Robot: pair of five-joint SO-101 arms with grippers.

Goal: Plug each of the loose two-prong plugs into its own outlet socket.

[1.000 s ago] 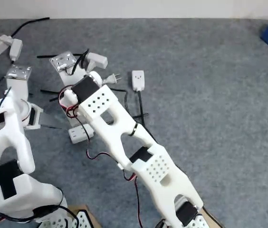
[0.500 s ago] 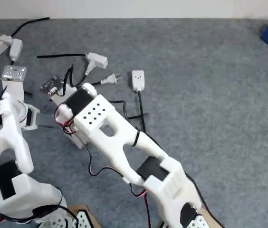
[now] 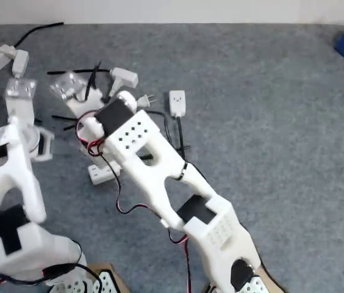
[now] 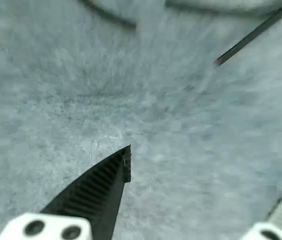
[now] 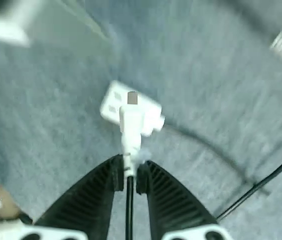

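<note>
Plug (image 5: 130, 125), gripped by the fingers of the right gripper (image 5: 129, 172), lies along them and points toward the outlet socket (image 5: 112, 107); the left gripper (image 4: 208, 172) has its fingers wide apart.

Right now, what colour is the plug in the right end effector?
White plug; best in right wrist view.

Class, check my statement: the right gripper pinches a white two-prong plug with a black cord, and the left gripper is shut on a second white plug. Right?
One slip: the left gripper is open and empty over grey carpet, as the left wrist view shows. The right gripper does pinch the white two-prong plug.
</note>
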